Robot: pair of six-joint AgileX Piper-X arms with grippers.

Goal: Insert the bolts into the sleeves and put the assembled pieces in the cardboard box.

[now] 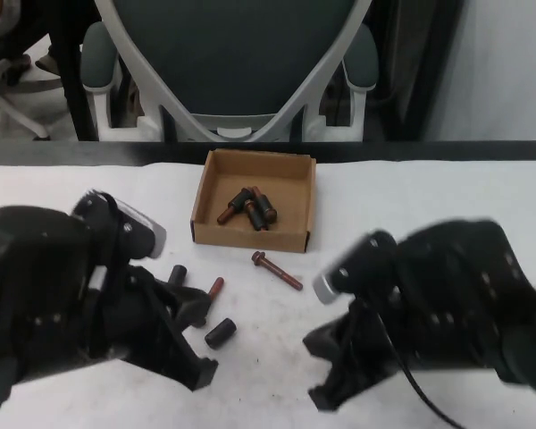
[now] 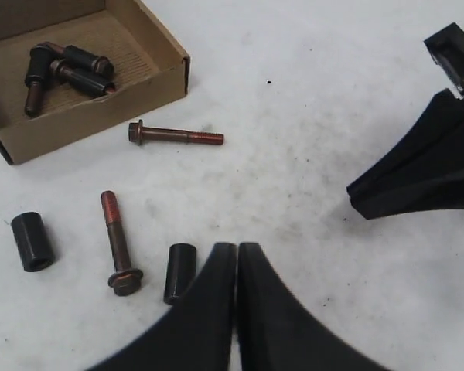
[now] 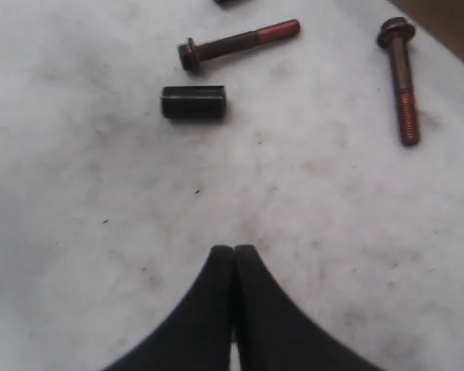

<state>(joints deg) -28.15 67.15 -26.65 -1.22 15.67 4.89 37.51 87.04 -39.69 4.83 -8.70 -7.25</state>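
Our left fingers (image 2: 213, 309) and right fingers (image 3: 209, 309) hang pressed together over the open table (image 1: 447, 192).
We see two loose bolts (image 2: 174, 137) and two sleeves (image 2: 180, 272) lying before the cardboard box (image 2: 100, 97).

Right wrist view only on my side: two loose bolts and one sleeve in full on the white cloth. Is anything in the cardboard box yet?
Observer: Yes. In the left wrist view, the cardboard box holds three assembled pieces.
Operator: Is there a sleeve for the other bolt?
Observer: A second sleeve lies loose on the cloth, outside the box.
Operator: And the left gripper?
Observer: The left gripper is shut and empty, next to the sleeve you see.
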